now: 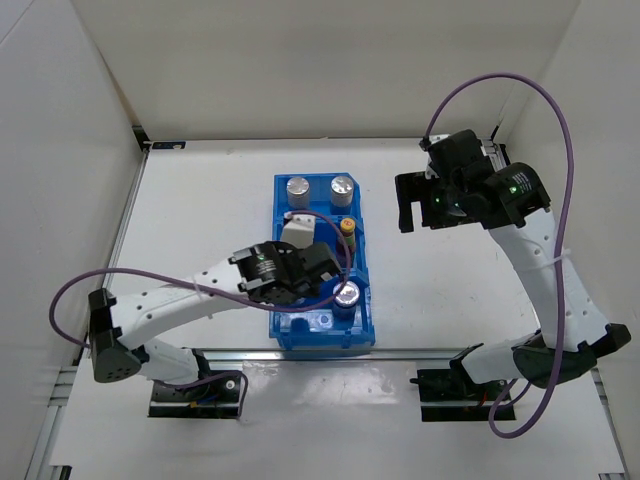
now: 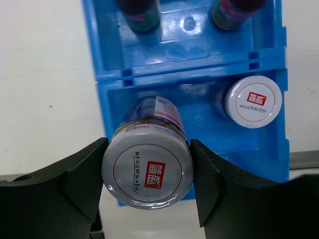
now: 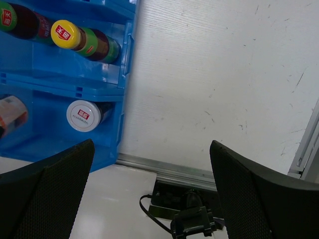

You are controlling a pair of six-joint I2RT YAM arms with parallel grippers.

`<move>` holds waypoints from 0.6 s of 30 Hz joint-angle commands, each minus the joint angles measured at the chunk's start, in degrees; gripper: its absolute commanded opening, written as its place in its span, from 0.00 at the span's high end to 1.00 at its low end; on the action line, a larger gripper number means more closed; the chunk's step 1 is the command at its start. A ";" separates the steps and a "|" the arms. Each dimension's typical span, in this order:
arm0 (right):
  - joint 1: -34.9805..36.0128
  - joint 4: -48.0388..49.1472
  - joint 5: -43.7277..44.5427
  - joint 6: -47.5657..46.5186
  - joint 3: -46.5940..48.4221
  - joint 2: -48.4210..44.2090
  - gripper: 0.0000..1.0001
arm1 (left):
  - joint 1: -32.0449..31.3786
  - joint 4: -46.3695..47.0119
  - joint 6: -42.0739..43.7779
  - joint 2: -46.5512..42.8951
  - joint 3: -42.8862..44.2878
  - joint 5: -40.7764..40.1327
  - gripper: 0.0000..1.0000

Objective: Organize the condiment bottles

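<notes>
My left gripper (image 2: 148, 145) is shut on a silver-lidded jar with a blue label (image 2: 147, 175), held tilted over the left of the near compartment of the blue bin (image 2: 104, 64). In the top view the left gripper (image 1: 305, 280) hides this jar. A second silver-lidded jar (image 2: 252, 101) stands in the same compartment to the right, also seen from above (image 1: 347, 294). Two dark bottles (image 2: 142, 12) stand in the middle compartment; one yellow cap (image 1: 347, 226) shows. Two more silver-lidded jars (image 1: 298, 187) stand in the far compartment. My right gripper (image 1: 408, 205) is open and empty.
The right gripper (image 3: 151, 149) hovers over bare white table right of the bin (image 3: 127, 74). A metal rail (image 3: 164, 169) runs along the table's near edge, with the arm base and cable (image 3: 184, 219) below it. White walls enclose the table.
</notes>
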 commanded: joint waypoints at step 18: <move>-0.12 1.77 -13.37 2.02 -11.09 -8.01 0.00 | -1.84 32.04 0.31 0.69 -26.46 0.01 0.71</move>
